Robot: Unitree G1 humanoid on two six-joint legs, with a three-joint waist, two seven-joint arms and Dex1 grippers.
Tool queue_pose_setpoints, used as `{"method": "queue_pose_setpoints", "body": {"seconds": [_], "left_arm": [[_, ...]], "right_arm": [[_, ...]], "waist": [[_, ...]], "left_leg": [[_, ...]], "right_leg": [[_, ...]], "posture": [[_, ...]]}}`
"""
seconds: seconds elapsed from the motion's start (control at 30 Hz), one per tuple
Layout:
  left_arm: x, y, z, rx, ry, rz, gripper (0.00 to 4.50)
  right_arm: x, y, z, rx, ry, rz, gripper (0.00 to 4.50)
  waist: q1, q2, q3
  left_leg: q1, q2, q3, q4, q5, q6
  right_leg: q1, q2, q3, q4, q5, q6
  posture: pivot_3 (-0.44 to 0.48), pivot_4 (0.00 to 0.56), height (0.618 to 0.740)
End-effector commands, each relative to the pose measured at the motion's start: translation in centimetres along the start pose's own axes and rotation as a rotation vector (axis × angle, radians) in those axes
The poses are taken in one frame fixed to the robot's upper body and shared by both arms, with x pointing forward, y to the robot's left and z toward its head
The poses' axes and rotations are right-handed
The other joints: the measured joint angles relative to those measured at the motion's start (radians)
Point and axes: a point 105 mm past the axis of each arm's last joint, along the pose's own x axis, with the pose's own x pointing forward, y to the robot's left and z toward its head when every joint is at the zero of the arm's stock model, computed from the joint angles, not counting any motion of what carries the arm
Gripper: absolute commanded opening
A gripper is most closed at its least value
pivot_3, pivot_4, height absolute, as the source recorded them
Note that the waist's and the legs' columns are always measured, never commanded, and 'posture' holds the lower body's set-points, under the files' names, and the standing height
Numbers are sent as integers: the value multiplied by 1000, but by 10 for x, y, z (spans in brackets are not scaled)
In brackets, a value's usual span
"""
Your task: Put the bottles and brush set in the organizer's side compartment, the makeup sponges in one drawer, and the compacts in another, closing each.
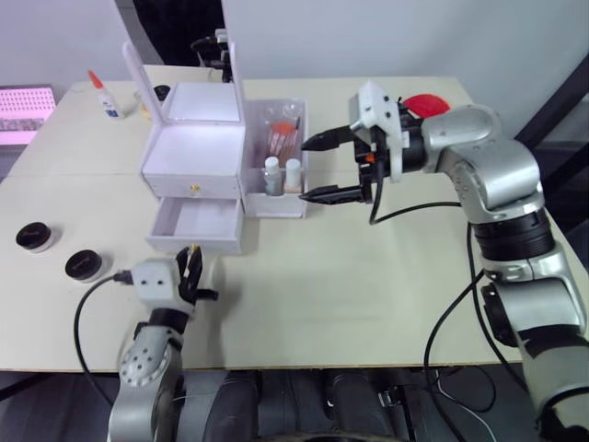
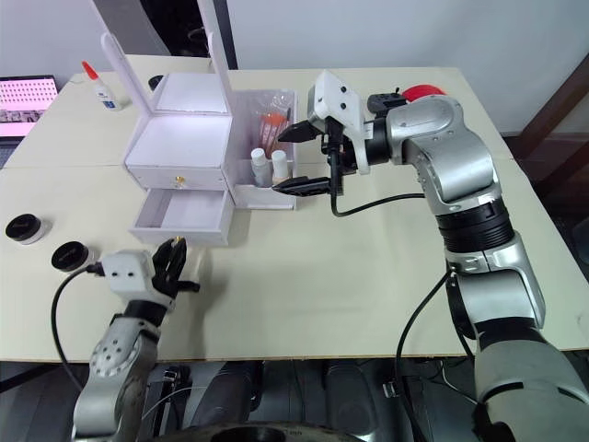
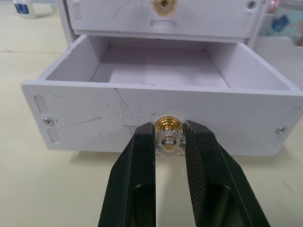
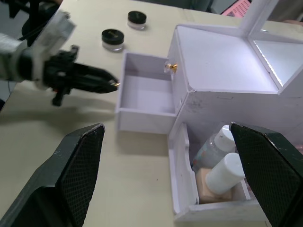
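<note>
The white organizer (image 1: 196,138) stands with its mirror lid up and its upper drawer shut. Its lower drawer (image 1: 195,224) is pulled out and holds nothing. My left gripper (image 3: 169,135) is shut on that drawer's gold knob (image 3: 168,131). Two white-capped bottles (image 1: 282,175) and the orange-pink brush set (image 1: 281,138) stand in the side compartment (image 1: 276,204). My right gripper (image 1: 308,168) hangs open just right of that compartment, holding nothing. Two black round compacts (image 1: 33,237) (image 1: 83,265) lie on the table to the left of the drawer.
A small glue bottle (image 1: 106,95) stands at the back left, near a pink panel (image 1: 23,110) past the table's edge. A red object (image 1: 425,103) lies behind my right arm. The table's front right is bare.
</note>
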Motion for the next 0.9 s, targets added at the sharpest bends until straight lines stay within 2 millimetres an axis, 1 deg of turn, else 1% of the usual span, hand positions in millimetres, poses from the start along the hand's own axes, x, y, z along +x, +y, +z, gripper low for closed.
{"method": "queue_pose_setpoints", "body": {"seconds": [0.03, 0.1, 0.23, 0.3, 0.33, 0.4, 0.47, 0.5, 0.53, 0.6, 0.67, 0.7, 0.8, 0.83, 0.87, 0.9], "left_arm": [[-14, 0, 12, 9, -31, 5, 311], [-17, 3, 8, 10, -14, 23, 311], [-17, 2, 9, -14, -19, 26, 311], [-17, 1, 10, -24, -23, 16, 1360], [-17, 0, 11, -32, -26, 4, 1710], [-20, 0, 12, -42, -25, -9, 2828], [-27, 2, 12, -46, -7, -32, 3849], [-35, 5, 14, -49, 1, -51, 4393], [-43, 8, 17, -49, 7, -68, 4466], [-52, 12, 21, -45, 15, -86, 4466], [-67, 33, 24, -2, 46, -65, 4466], [-74, 48, 27, 31, 52, -35, 4466], [-85, 78, 34, 80, 60, 24, 4466], [-88, 86, 35, 93, 66, 34, 4466], [-93, 100, 41, 120, 69, 55, 4466], [-96, 109, 44, 138, 70, 68, 4466]], "right_arm": [[2, -3, 15, -55, -32, 11, 4500], [3, -2, 13, -45, -34, 19, 4500], [1, -2, 9, -17, -29, 24, 4500], [-1, -2, 7, -8, -26, 26, 4500], [-2, -2, 6, -5, -25, 27, 4500], [-4, -3, 5, -4, -22, 25, 4500], [-9, -4, 1, 1, -13, 18, 4500], [-15, -4, -3, 7, -5, 14, 4500], [-20, -5, -7, 15, 1, 9, 4500], [-26, -6, -10, 27, 6, 5, 4500], [-42, -9, -18, 69, -5, -27, 4500], [-51, -13, -25, 95, 4, -63, 4500], [-68, -19, -42, 147, 23, -141, 4500], [-72, -21, -46, 167, 16, -160, 4500], [-82, -23, -56, 173, 38, -199, 4500], [-89, -23, -63, 173, 54, -224, 4500]], "waist": [[1, 0, 0], [1, 0, 0], [-11, 0, 0], [-16, 0, 0], [-17, 0, 0], [-18, 0, 0], [-20, 0, 0], [-20, 0, 0], [-20, 0, 0], [-20, 0, 0], [-20, 0, 0], [-20, 0, 0], [-17, 1, 0], [-17, 1, 0], [-17, 0, 0], [-17, 0, 0]], "left_leg": [[-1, 0, 0, -1, 0, 0], [-2, 0, 0, 0, 0, 0], [-4, 0, 1, 0, -1, 1], [-5, 0, 1, 0, -1, 1], [-5, 0, 1, 0, -1, 1], [-5, 0, 1, 0, -1, 1], [-4, 0, 1, 0, -1, 1], [-5, 0, 1, 0, -1, 1], [-5, 0, 1, 0, -1, 1], [-5, 0, 1, 0, -3, 5], [-6, 0, 3, 0, -5, 8], [-7, 0, 3, 0, -5, 9], [-8, 0, 3, 0, -6, 9], [-8, 0, 4, 1, -6, 9], [-8, 0, 4, 2, -6, 9], [-8, 0, 4, 3, -6, 9]], "right_leg": [[-1, 0, 0, 0, 0, 0], [-2, 0, 0, 0, 0, 0], [-2, 0, 0, -4, 0, 0], [-2, 0, 0, -5, 0, 0], [-2, 0, 0, -5, 0, 0], [-2, 0, 0, -5, 0, 0], [-2, 0, 0, -5, 0, 0], [-2, 0, 0, -5, 0, 0], [-2, 0, 0, -5, 0, 0], [-2, 0, 0, -7, 0, 0], [-2, 0, 0, -9, -1, 1], [-3, 0, 0, -10, -1, 1], [-4, -1, 0, -10, -1, 1], [-4, -1, 0, -10, -1, 1], [-4, -1, 0, -10, -1, 1], [-4, -1, 0, -10, 0, 1]], "posture": [[0, 150, 740], [0, 150, 740], [0, 150, 740], [0, 150, 740], [0, 150, 740], [0, 150, 740], [0, 150, 740], [0, 150, 740], [0, 150, 740], [0, 150, 740], [0, 150, 740], [0, 150, 740], [0, 150, 740], [0, 150, 740], [0, 150, 740], [0, 150, 740]]}}
